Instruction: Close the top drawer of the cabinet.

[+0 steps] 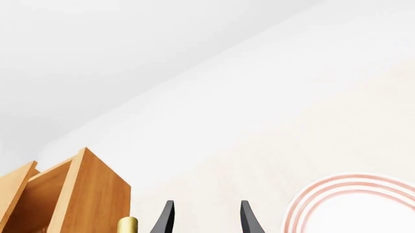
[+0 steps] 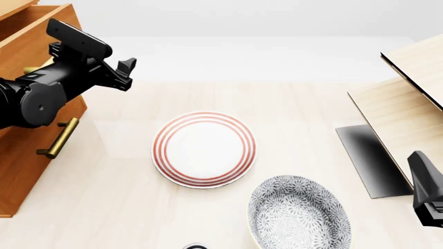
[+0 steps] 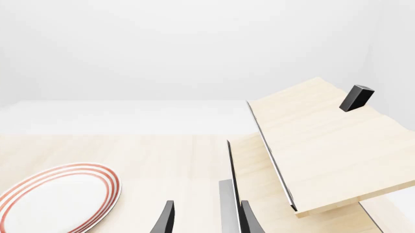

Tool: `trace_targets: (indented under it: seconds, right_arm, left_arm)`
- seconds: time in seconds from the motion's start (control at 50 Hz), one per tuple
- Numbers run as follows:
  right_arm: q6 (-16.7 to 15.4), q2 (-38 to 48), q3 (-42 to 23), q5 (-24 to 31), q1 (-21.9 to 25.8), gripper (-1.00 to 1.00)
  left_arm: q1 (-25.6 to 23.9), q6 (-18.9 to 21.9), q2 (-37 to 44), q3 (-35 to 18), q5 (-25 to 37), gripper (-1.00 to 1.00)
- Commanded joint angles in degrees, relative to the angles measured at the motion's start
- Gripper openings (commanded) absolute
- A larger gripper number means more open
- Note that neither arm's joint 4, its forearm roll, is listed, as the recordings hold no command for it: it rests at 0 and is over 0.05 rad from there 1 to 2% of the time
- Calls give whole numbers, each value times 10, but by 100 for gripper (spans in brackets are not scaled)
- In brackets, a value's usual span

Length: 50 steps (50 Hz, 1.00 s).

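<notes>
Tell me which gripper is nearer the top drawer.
Left. The left gripper sits just beside the top drawer, while the right gripper is across the table by the pale panels.

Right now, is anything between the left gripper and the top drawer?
Nothing visible. The left gripper sits beside the top drawer, open and empty. The plate and bowl lie on the table, away from the cabinet.

Where things sit around my two arms.

The cabinet [image 2: 28, 155] stands at my far left, its top drawer [image 2: 35, 36] pulled out, my left gripper [image 2: 126, 74] just beside it. The plate [image 2: 204, 149] lies mid-table, the bowl [image 2: 299, 213] nearer me to its right, the panel structure [image 2: 405, 104] far right, above my right gripper [image 3: 204, 218].
</notes>
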Motion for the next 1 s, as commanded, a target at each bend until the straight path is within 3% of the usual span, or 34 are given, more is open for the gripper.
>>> trace_targets:
  seconds: [0.02,0.38,0.8,1.0]
  right_arm:
    - [0,0,0,0,0,100]
    - [0,0,0,0,0,100]
    - [0,0,0,0,0,100]
    - [0,0,0,0,0,100]
  left_arm:
    - [42,3,-17,25,-2,100]
    - [123,14,-56,48,3,100]
    - [230,31,-49,67,-28,100]
    - [250,32,-60,69,-26,100]
